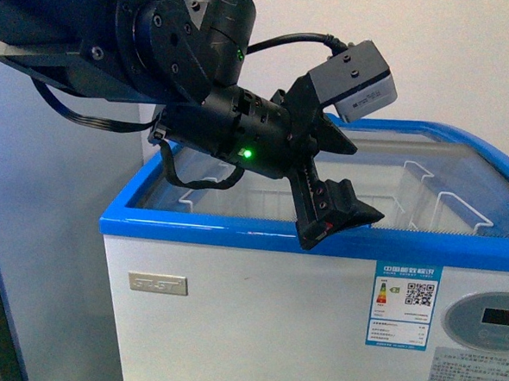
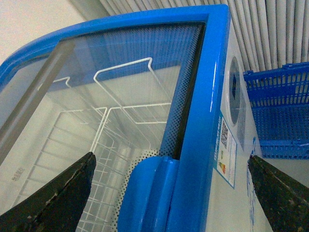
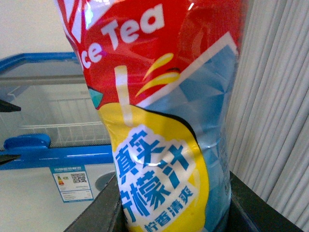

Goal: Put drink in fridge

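A: Where do we find the drink (image 3: pixel 164 121)?

B: We see it only in the right wrist view. It is a plastic bottle with a red, yellow and pale blue label that reads "Ice Tea" in white, with Chinese characters lower down. The right gripper (image 3: pixel 176 208) holds it, one dark finger pressed against each side of the bottle, and the plastic is dented in the middle. The cap is out of the picture.

A: And where does it sit against the fridge (image 1: pixel 229 327)?

B: Outside it and apart from it. The white front and the blue rim (image 1: pixel 235 232) show behind the bottle. We cannot place it more exactly, since the right arm is missing from the front view.

A: How do we read the left gripper (image 1: pixel 341 223)?

B: It is spread wide and holds nothing. In the front view it hangs over the near rim, tilted downward, with a green light (image 1: pixel 246 154) glowing on the arm behind it. In the left wrist view its two fingers (image 2: pixel 58 198) stand far apart, with the rim's corner between them.

A: What of the fridge itself?

B: The glass lid (image 1: pixel 463 177) covers the right part, and the left part looks open. We see white wire baskets (image 1: pixel 411 178) inside, and we make out nothing in them. On the front are an energy label (image 1: pixel 405 305) and an oval panel (image 1: pixel 489 319). A blue crate (image 2: pixel 280 111) shows beyond the fridge in the left wrist view.
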